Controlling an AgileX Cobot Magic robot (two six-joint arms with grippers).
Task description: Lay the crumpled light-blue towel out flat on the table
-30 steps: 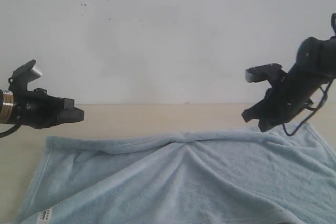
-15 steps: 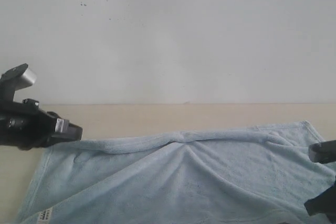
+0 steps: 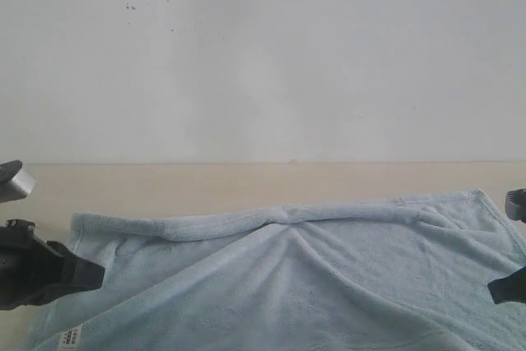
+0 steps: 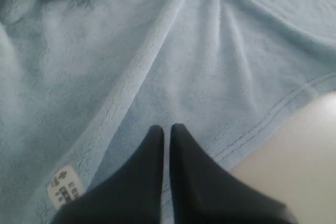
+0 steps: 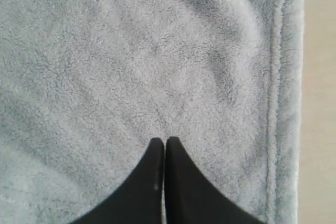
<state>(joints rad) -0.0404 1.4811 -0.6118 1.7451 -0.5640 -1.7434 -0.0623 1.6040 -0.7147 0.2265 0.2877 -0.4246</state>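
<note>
The towel (image 3: 312, 277) lies opened out across most of the table (image 3: 246, 182), leaving a bare strip along the back edge below the wall (image 3: 263, 55). It is not quite smooth: its far edge is rolled over, and creases fan out from a pinch near the middle of that edge toward the front. A small white label (image 4: 65, 184) sits by the front-left corner. My left gripper (image 4: 164, 128) hangs over the cloth near that label, fingers together and holding nothing. My right gripper (image 5: 165, 140) hovers above the towel beside its right hem, fingers pressed together too, empty.
</note>
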